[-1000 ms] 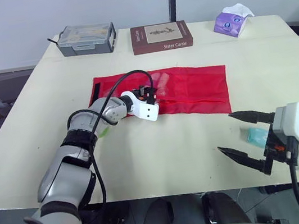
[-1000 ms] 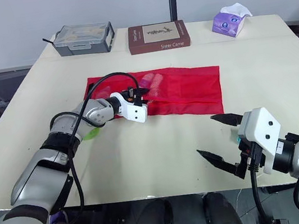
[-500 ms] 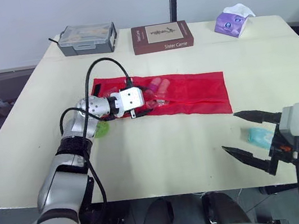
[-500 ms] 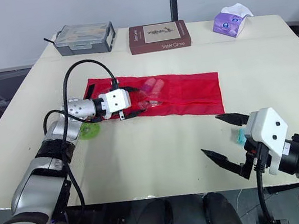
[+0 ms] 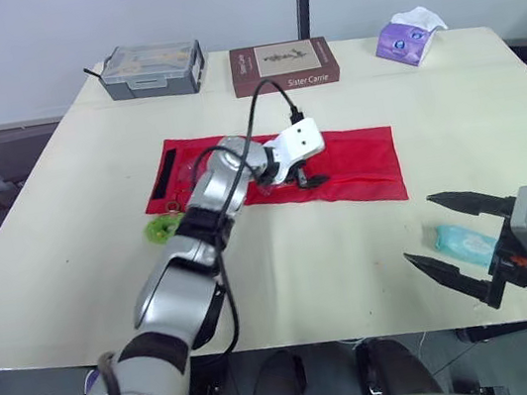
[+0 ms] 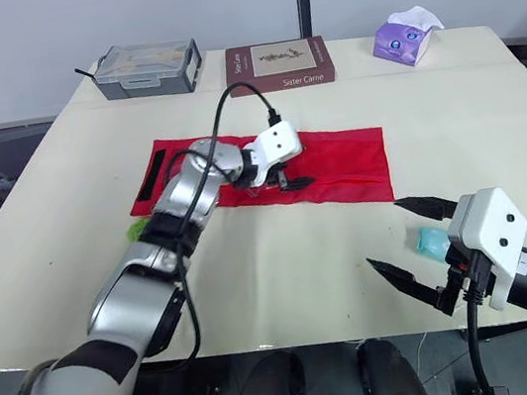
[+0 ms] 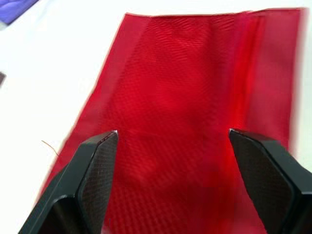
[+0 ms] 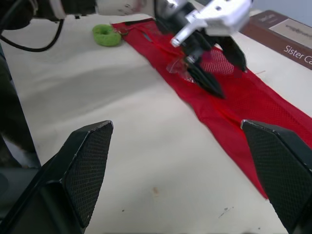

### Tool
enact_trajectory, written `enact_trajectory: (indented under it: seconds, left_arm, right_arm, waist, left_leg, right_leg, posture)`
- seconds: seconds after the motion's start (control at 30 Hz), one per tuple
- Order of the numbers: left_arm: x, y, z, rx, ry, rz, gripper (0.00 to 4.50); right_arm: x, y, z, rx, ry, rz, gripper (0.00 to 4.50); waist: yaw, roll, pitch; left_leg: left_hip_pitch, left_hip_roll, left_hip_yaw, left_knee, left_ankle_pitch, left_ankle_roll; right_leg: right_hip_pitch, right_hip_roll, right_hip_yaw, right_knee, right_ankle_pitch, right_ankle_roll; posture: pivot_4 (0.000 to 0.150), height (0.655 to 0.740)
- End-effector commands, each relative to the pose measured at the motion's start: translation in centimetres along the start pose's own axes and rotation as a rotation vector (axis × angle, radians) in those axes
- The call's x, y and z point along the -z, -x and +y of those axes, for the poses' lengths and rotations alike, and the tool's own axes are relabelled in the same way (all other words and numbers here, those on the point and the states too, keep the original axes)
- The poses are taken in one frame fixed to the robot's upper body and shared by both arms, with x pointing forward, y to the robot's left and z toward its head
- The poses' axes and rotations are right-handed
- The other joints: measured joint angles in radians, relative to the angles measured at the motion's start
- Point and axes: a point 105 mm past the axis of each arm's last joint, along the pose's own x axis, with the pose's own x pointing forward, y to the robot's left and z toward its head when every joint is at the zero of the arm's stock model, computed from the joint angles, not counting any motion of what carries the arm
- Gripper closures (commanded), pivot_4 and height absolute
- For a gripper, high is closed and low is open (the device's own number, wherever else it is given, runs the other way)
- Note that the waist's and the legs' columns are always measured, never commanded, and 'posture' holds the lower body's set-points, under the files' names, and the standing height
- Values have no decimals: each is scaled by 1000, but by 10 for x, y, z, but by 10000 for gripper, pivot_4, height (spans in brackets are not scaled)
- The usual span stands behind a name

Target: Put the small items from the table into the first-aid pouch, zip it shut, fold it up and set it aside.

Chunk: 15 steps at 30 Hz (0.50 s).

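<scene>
Lying flat across the middle of the frame is the red mesh first-aid pouch, stretched long from left to right on the cream table, with a black strip at its left end. Over the centre of that pouch sits the left gripper, its two black fingers spread wide with nothing between them, tips low over the mesh, and the left wrist view shows red fabric between the parted fingers. Just off the pouch's lower left corner there's a small green item on the tabletop. Down in the lower right of the frame, the right gripper is wide open too, gripping nothing, and a teal packet lies on the table framed between its two fingers; whether they touch it, I can't tell. Along the top of the frame, well apart from the pouch: a grey plastic case upper left, a brown book titled "Sister Carrie" centre, a purple tissue pack upper right.
</scene>
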Motion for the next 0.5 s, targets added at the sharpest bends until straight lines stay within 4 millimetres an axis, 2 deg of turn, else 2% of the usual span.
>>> enact_trajectory:
  seconds: [0.03, 0.17, 0.3, 0.5]
  left_arm:
    - [-15, -10, 0, 3, -44, -14, 6494]
    - [-29, -14, -8, 81, 16, -70, 6494]
    - [-25, -17, -13, 100, 17, -53, 6494]
    - [-23, -33, -14, 9, -38, -7, 6494]
  right_arm:
    - [-10, 2, 2, 15, 51, -29, 0]
    - [-9, 5, 1, 32, 50, -27, 0]
    - [-7, 8, 1, 57, 48, -21, 0]
    - [-8, 12, -2, 102, 59, -29, 0]
  waist:
    - [1, 0, 0]
    - [3, 0, 0]
    - [2, 0, 0]
    - [3, 0, 0]
  left_leg:
    - [0, 0, 0, 0, 0, 0]
    - [-1, 0, 0, 0, 0, 0]
    - [-1, 0, 0, 0, 0, 0]
    - [-1, 0, 0, 0, 0, 0]
  right_leg:
    - [0, 0, 0, 0, 0, 0]
    - [0, 0, 0, 0, 0, 0]
    - [0, 0, 0, -1, 0, 0]
    - [0, 0, 0, -1, 0, 0]
  posture:
    - [1500, 7400]
    - [1500, 7400]
    - [1500, 7400]
    - [1500, 7400]
